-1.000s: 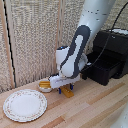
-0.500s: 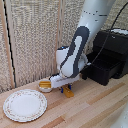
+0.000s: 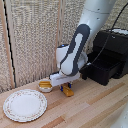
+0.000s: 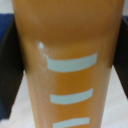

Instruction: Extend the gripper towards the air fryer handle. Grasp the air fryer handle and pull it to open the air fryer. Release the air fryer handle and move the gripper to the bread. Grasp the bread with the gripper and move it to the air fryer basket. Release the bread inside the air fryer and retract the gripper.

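Unmoved hand (image 3: 66, 88) around bread (image 4: 70, 65).

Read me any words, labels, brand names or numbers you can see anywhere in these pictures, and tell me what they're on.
None can be read.
The bread between the claw's fingers carries only plain pale stripes, no letters.
The air fryer and the plate show no readable marking at this size.

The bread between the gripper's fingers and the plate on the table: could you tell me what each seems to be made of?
The bread looks like smooth, slightly glossy plastic or rubber, a toy rather than real food: uniform orange, a small highlight, and flat pale stripes that look painted on. The plate looks like glazed ceramic, possibly melamine: off-white with a faint patterned rim; the view is too coarse to be sure.
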Robot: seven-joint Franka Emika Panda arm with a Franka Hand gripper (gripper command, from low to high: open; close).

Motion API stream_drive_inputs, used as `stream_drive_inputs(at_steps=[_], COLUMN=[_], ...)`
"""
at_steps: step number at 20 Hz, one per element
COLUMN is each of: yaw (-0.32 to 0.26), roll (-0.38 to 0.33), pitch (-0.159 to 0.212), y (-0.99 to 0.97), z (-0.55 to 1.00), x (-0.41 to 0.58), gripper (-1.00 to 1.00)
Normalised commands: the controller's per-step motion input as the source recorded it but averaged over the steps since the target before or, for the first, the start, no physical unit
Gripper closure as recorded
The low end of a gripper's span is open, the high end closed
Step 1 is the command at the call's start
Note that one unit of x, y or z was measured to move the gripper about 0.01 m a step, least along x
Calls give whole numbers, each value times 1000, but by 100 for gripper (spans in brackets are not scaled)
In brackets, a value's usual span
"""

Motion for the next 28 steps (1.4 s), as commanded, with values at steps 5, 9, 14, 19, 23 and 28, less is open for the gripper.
stream_drive_inputs(at_steps=[5, 9, 14, 19, 23, 28], yaw=[-144, -153, -249, -306, -294, -204], roll=[0, -47, -135, -128, -43, 6], pitch=[47, 45, 7, 5, 0, 0], y=[267, 154, 5, 0, -152, -549], z=[964, 904, 711, 620, 628, 688], x=[399, 541, 483, 341, 220, 118], gripper=[100, 100, 100, 100, 100, 100])
